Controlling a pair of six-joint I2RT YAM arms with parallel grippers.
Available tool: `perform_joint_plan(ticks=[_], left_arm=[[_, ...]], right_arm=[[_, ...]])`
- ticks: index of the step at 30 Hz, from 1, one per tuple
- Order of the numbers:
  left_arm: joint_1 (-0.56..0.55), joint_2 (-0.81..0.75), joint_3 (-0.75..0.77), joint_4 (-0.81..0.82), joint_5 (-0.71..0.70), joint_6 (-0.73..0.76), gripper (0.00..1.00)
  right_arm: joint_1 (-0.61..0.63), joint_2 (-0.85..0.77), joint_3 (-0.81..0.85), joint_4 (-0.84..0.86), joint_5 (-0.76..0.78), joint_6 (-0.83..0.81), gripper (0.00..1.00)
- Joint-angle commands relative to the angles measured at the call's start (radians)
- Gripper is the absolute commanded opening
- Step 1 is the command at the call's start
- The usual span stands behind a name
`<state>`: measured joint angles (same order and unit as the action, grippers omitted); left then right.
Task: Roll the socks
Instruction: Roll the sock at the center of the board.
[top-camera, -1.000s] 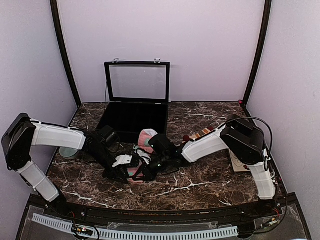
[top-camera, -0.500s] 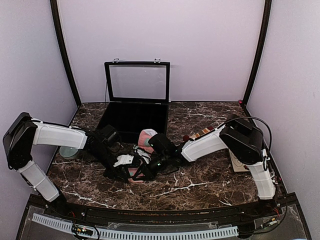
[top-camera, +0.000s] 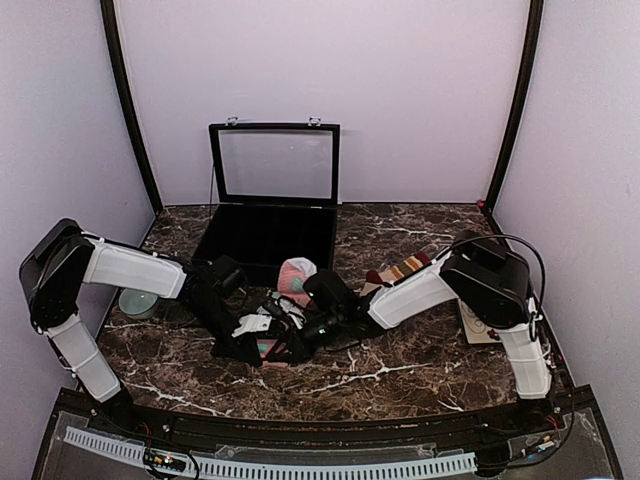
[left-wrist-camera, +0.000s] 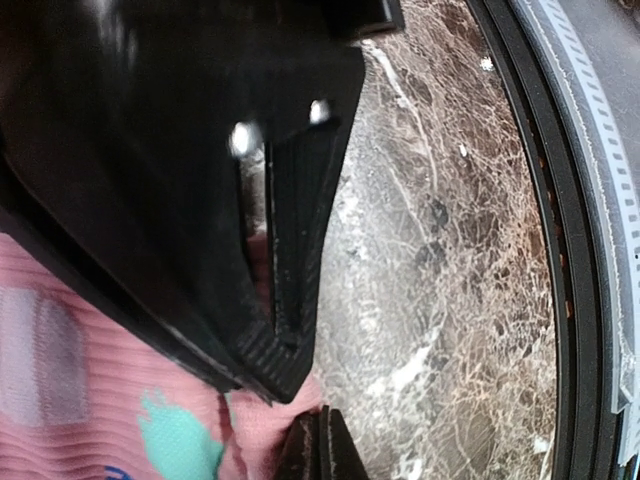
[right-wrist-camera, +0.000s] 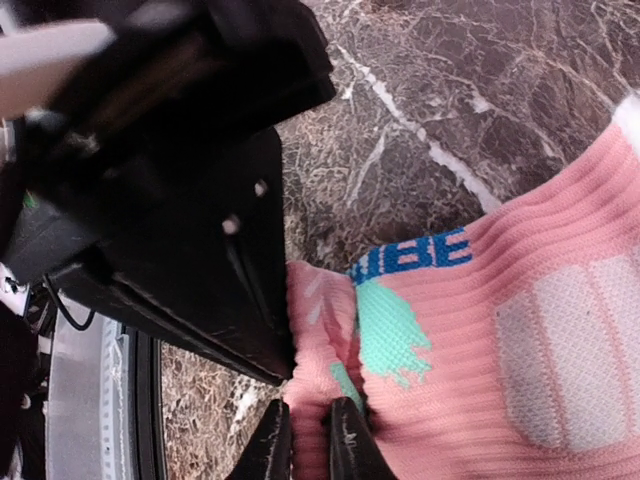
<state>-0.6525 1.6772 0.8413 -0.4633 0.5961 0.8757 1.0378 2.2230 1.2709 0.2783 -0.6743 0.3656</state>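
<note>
Pink sock pos: the pink sock (top-camera: 296, 274) lies mid-surface (top-camera: 410, 378), just in front of the open case (top-camera: 250, 236). My two wrists meet over its near end.
Long axis: runs far-to-near. Far end is by the case; near end is under my fingers, slanting a little to my L. Judged from top view, since the mid section is hidden by my wrists.
R fingers: R fingers (right-wrist-camera: 347, 450) are narrow, slightly open and opening around a fold of pink fabric at the sock's edge, next to the mint patch and blue lettering. The rest of the sock spreads away from the tips.
L fingers: L fingers (left-wrist-camera: 335, 455) are narrow, tips all but together at the sock's edge. Pink fabric lies right beside them. Whether any is caught betw. them: can't tell.
L vs R: the tip pairs sit just beside each other, and my R wrist body fills the upper left of the L wrist view. Both are equally near; only the R fingers clearly have fabric betw. them.
Key relation: the sock body lies ahead of both tip pairs, toward the case. I judge the roll must go along that axis, near end turned over toward the far end, with both hands level so the roll doesn't skew.
Tan sock: the tan sock (top-camera: 405, 268) lies beside my R forearm, apart from the pink one and nearer the R arm. Not rolled; no fingers on it.
Risk: soft knit and a thin pinch, so it may slip out on a fast turn.
</note>
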Motion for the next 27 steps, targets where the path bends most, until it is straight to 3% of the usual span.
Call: perform_joint_plan(ticks=[1,7,19,24,27], left_arm=[[0.017,0.085,0.003,-0.062,-0.047,-0.02,0.0],[0.093,0.194,0.114,-0.198,0.054,-0.028,0.0],[0.097,0.204,0.19,-0.262,0.117,-0.017,0.0],[0.097,0.237,0.208,-0.29,0.112,-0.004,0.0],[0.098,0.24,0.212,-0.294,0.127,-0.004,0.0]], right_arm=[[-0.004,-0.015,-0.109,-0.023,0.065,0.058,0.2],[0.001,-0.117,-0.236,0.06,0.133,0.01,0.32],[0.05,-0.23,-0.269,0.054,0.329,-0.128,0.31],[0.112,-0.32,-0.352,0.148,0.507,-0.223,0.32],[0.117,-0.343,-0.381,0.169,0.527,-0.216,0.33]])
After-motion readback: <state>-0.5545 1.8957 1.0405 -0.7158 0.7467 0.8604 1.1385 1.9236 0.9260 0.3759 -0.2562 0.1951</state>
